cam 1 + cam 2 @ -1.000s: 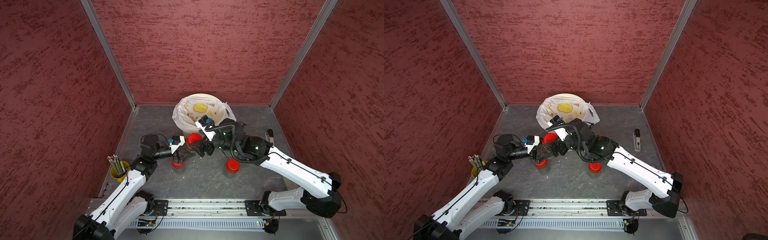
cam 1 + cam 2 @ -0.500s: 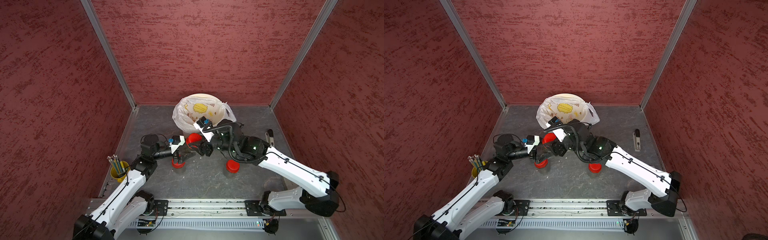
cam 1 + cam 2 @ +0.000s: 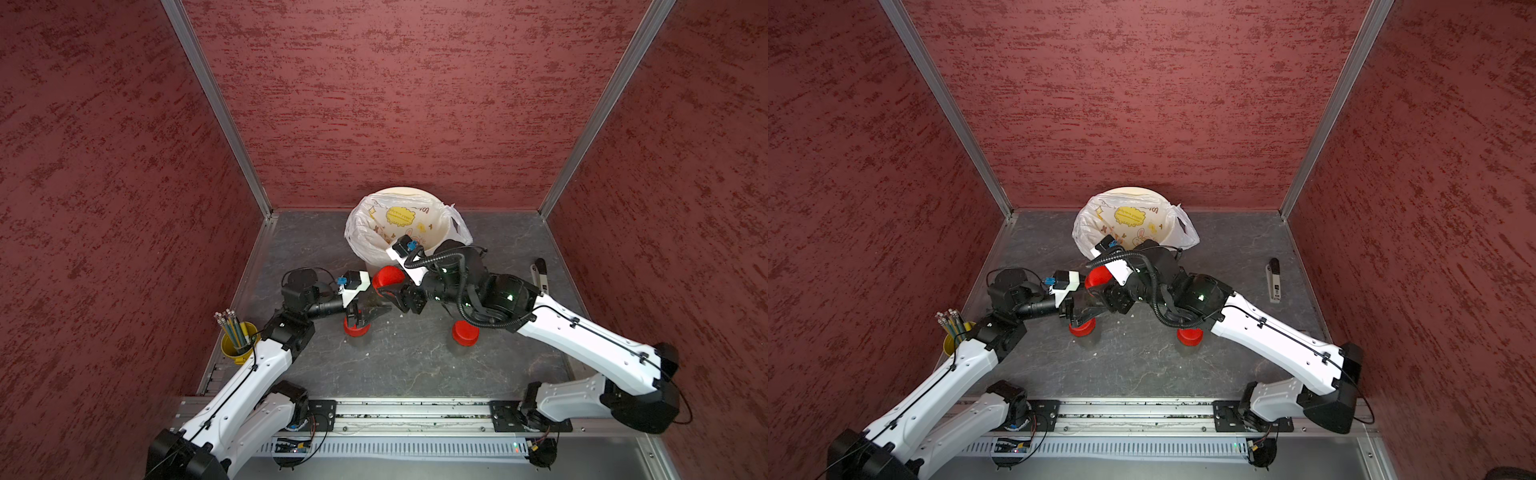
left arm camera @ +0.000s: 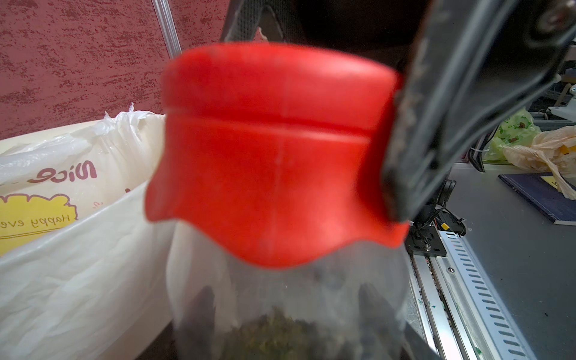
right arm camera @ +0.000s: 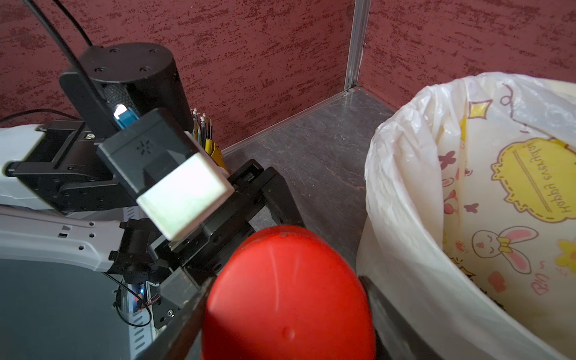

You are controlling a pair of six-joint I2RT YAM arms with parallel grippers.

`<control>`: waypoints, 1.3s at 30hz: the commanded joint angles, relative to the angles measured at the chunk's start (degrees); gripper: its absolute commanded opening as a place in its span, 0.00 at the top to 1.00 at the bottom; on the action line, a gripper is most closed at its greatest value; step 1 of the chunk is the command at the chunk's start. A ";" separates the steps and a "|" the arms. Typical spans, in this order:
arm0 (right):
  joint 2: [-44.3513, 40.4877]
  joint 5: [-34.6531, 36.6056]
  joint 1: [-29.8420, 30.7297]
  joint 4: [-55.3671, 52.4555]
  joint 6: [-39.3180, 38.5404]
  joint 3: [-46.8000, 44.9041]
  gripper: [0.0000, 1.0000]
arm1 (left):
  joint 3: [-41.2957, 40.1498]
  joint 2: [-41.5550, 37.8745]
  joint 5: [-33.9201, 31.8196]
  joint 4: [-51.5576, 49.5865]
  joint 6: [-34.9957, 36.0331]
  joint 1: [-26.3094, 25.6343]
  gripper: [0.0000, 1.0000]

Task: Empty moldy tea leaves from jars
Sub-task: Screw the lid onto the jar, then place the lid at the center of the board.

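One jar [image 4: 280, 290] is held up in front of the bin, clear-walled with a red cap [image 4: 274, 156]. Moldy tea leaves [image 4: 271, 333] lie at its bottom. My left gripper [image 4: 286, 318] is shut on the jar's body, its fingers showing through the wall on both sides. My right gripper [image 5: 288, 311] is shut on that red cap [image 5: 286, 296], a finger pressed against each side. In both top views the two grippers meet at this cap [image 3: 388, 277] [image 3: 1098, 277]. Two more capped jars [image 3: 356, 329] [image 3: 465, 332] stand on the floor.
The cream bin with a white printed bag [image 3: 440, 232] [image 5: 405, 202] stands just behind the held jar. A yellow cup of pencils [image 3: 237, 349] sits by the left arm. A small dark and grey tool [image 3: 540, 274] lies at the right. Red walls enclose three sides.
My right gripper's jaws have narrowed onto the red cap and the right arm has shifted slightly left. The left arm holds the jar as before.
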 commanded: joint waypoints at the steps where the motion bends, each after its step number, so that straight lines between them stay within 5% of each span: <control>1: -3.61 3.62 -0.45 -0.35 -4.46 -0.99 0.45 | 1.21 -0.74 2.04 0.58 -0.09 0.04 0.51; 14: -3.97 1.99 -1.47 2.12 -13.14 -0.26 0.52 | 1.50 -0.86 2.51 -0.11 -0.01 -0.02 0.51; 21: -6.36 11.41 -5.80 2.79 -8.71 2.97 0.53 | 1.20 -1.38 0.91 0.91 -0.14 0.00 0.51; 30: -5.13 14.46 -23.78 -2.18 -0.09 8.60 0.54 | 1.82 -1.40 0.54 2.25 -0.34 0.86 0.51; 39: 1.42 4.77 -46.50 1.66 8.09 1.22 0.54 | 1.50 -2.89 -1.96 3.08 -0.27 1.81 0.50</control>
